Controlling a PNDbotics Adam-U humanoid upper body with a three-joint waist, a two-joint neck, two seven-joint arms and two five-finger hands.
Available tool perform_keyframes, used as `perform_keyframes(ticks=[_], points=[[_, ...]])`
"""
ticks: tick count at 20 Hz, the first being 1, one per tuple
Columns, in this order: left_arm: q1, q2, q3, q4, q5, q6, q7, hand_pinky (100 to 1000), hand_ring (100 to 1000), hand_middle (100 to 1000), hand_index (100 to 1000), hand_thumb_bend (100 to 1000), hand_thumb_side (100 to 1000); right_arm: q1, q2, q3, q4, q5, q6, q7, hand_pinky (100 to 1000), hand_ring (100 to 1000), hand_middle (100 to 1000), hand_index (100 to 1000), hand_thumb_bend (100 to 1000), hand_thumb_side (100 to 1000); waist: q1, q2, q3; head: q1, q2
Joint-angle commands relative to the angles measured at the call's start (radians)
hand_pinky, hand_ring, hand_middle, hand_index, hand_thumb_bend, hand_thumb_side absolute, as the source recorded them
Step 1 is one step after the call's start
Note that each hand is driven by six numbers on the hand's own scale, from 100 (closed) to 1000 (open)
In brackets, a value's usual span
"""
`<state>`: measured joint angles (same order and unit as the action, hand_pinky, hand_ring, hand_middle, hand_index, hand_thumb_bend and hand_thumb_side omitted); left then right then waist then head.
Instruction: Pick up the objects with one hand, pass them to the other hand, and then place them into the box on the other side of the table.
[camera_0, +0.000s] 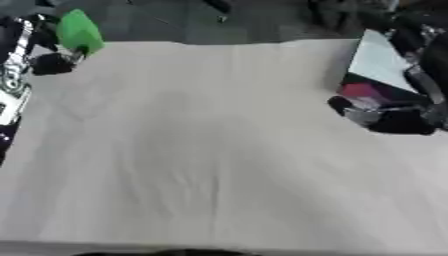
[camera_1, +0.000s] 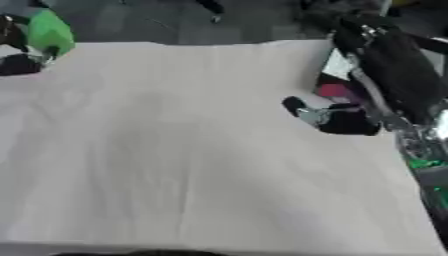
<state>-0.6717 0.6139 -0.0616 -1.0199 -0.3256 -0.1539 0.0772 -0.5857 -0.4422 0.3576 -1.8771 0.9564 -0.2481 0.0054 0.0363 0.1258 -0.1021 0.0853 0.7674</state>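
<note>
The left hand (camera_0: 52, 62) is holding a bright green block-shaped object (camera_0: 79, 30) at upper left, fingers curled on it. The right hand (camera_1: 337, 120) is hovering at the right above the pale cloth-covered tabletop (camera_0: 219, 150); its finger state I cannot tell.

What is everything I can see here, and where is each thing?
Table: one, pale beige, fills most of the view.
Green object: one, bright green, far left corner, held up by the left hand.
Box: one, pale flap up, right edge of the table.
Pink item: one, pink-red, at the box's front; too blurred to name.
Left hand: one, black, far left corner, curled on the green object.
Right hand: one, black and silver, raised above the table in front of the box; its fingers are blurred.
</note>
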Motion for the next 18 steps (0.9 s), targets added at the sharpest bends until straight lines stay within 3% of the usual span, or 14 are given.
perform_keyframes(ticks=[1, 5, 7, 11, 14, 18], points=[[-0.002, -0.016, -0.073, -0.097, 0.053, -0.052, -0.047, 660, 457, 438, 545, 100, 227, -0.056, 0.020, 0.050, -0.029, -0.020, -0.050, 0.044, 814, 803, 798, 953, 525, 475, 0.005, -0.025, 0.002, -0.035, 0.003], [0.006, -0.068, -0.178, -0.202, 0.116, -0.112, -0.112, 663, 465, 446, 554, 100, 243, -0.119, 0.060, 0.101, -0.028, -0.022, -0.110, 0.096, 834, 845, 848, 958, 546, 470, 0.015, -0.017, 0.008, -0.058, 0.003], [-0.002, -0.099, -0.226, -0.250, 0.143, -0.109, -0.141, 663, 465, 446, 554, 100, 246, -0.144, 0.076, 0.117, -0.011, -0.018, -0.127, 0.124, 839, 854, 852, 967, 591, 538, 0.019, -0.010, 0.015, -0.065, 0.003], [-0.028, -0.133, -0.327, -0.350, 0.203, -0.055, -0.203, 663, 464, 444, 552, 100, 252, -0.166, 0.097, 0.129, 0.017, 0.017, -0.087, 0.154, 835, 854, 841, 976, 636, 588, 0.021, 0.004, 0.035, -0.077, 0.003], [-0.046, -0.144, -0.410, -0.413, 0.256, -0.003, -0.256, 663, 464, 445, 553, 100, 251, -0.171, 0.109, 0.141, 0.031, 0.034, -0.064, 0.160, 834, 853, 838, 977, 619, 601, 0.021, 0.010, 0.051, -0.089, 0.003], [-0.064, -0.147, -0.461, -0.469, 0.329, 0.070, -0.329, 663, 465, 446, 554, 100, 254, -0.178, 0.123, 0.157, 0.050, 0.049, -0.063, 0.166, 837, 855, 846, 978, 589, 600, 0.022, 0.013, 0.062, -0.102, 0.003]])
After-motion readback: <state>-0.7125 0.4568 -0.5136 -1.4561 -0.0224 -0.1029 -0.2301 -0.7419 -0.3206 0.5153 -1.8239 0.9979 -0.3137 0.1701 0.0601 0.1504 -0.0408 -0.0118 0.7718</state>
